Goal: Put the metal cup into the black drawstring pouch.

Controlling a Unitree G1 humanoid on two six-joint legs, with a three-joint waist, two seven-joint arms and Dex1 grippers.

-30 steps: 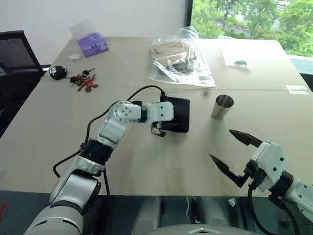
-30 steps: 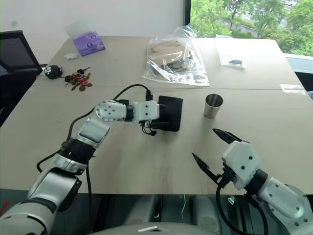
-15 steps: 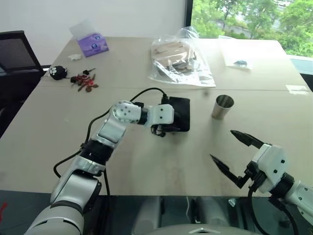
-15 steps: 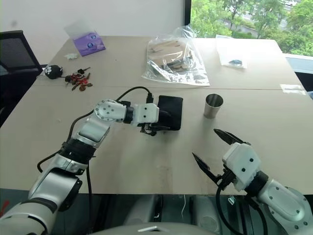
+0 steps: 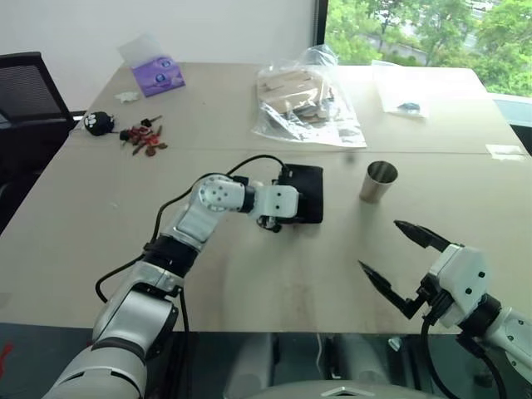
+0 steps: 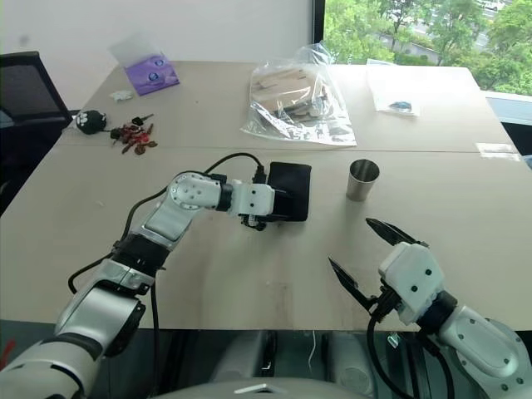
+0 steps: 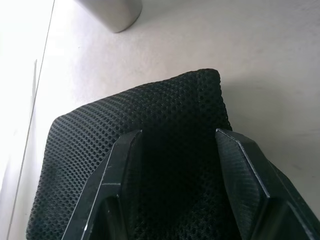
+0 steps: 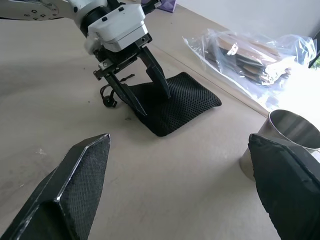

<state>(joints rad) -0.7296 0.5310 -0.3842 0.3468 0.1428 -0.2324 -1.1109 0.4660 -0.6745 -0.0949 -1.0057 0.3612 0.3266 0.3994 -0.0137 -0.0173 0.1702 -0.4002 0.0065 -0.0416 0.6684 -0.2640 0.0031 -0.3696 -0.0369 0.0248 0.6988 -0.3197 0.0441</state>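
The black drawstring pouch [image 5: 302,194] is lying flat on the light wooden table [image 5: 249,274], near its middle, and its mesh fabric is being seen clearly in the left wrist view. The left gripper [image 8: 148,90] is being held over the pouch, pointing downward at an angle, with its two black fingers [image 7: 112,175] spread apart and resting on the top of the fabric; nothing is being pinched between them. A thin black cord [image 8: 107,96] is lying on the table just beside this gripper, at the near end of the pouch. The metal cup [image 5: 379,182] is standing upright on the table, to the right of the pouch and apart from it, with its open mouth up. The right gripper [image 5: 397,264] is being held above the near right part of the table, well apart from the cup, with its fingers wide open and empty. Farther back, a clear plastic bag [image 5: 306,98] with wooden pieces inside is lying behind the pouch. At the far left of the table, a purple tissue pack [image 5: 156,73], a small black-and-white plush toy [image 5: 99,123] and a bunch of keys with red parts [image 5: 143,139] are being seen. A black chair [image 5: 29,100] is standing at the left edge of the table.
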